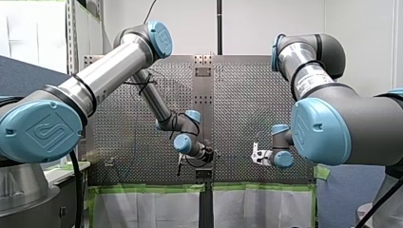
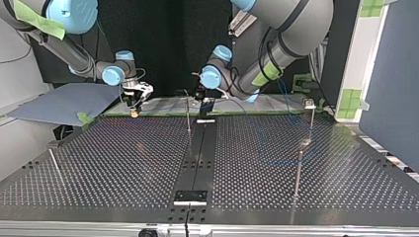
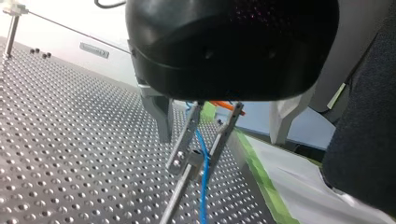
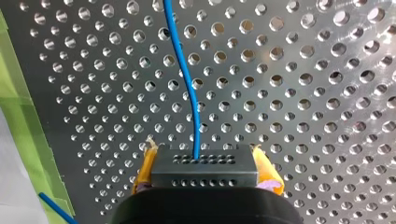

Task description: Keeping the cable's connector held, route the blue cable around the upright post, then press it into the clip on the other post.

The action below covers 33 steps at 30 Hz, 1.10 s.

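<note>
front view: two robot arms [image 1: 109,66] reach over a silver perforated table [image 1: 247,95] before a plain white wall [image 1: 266,23], with green tape [image 1: 142,188] edging the plate at six o'clock. top view, from across the work, shows the same plate dark and glossy, dotted with even round holes. a black rail [image 2: 197,153] runs down its middle and slim steel posts [image 2: 298,170] stand on it. a dark backdrop [image 2: 163,39] fills twelve o'clock and a flat blue-grey panel [image 2: 59,103] lies at nine o'clock. my right gripper [image 2: 136,107] hangs at about eleven o'clock of that view. my left gripper [image 2: 202,101] is near twelve, just beside a thin upright post [image 2: 188,118].

left wrist view: bare metal fingers [image 3: 183,140] stand narrow and parallel, open about the blue cable [image 3: 202,186], with a post's boxy metal head [image 3: 194,158] between their tips. whether the cable sits in that head cannot be told.

right wrist view: yellow pads [image 4: 267,170] clamp a black rectangular connector [image 4: 204,175], its faces pierced by rows of small holes. the smooth cable leaves the connector and curves away ahead of the gripper over the plate.
</note>
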Motion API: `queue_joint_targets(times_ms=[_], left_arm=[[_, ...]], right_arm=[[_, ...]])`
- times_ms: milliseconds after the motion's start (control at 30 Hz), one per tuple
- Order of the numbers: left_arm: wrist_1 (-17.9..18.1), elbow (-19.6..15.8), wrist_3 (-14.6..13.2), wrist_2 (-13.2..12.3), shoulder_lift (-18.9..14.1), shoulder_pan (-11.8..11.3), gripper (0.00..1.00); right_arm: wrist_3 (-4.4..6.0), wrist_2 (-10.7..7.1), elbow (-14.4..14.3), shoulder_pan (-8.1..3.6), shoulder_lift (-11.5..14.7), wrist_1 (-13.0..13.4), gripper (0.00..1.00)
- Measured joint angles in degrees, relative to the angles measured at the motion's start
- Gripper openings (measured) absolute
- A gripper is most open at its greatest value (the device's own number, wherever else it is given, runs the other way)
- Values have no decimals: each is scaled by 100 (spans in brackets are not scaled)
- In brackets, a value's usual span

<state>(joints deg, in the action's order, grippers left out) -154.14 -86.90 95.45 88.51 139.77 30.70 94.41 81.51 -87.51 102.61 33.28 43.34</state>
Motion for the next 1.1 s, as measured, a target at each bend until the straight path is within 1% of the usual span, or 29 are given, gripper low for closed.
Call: queue_joint_targets(times_ms=[167,433,667,1100], left_arm=[[57,0,13,-57,-64,17,100],[52,0,64,-75,-78,20,100],[53,0,181,-231,-78,22,100],[41,-1,192,-228,-79,15,100]], right_arm=[[0,-10,0,0,0,0,0],[0,-11,0,0,0,0,0],[0,-11,0,0,0,0,0],[0,-12,1,-7,0,-9,0]])
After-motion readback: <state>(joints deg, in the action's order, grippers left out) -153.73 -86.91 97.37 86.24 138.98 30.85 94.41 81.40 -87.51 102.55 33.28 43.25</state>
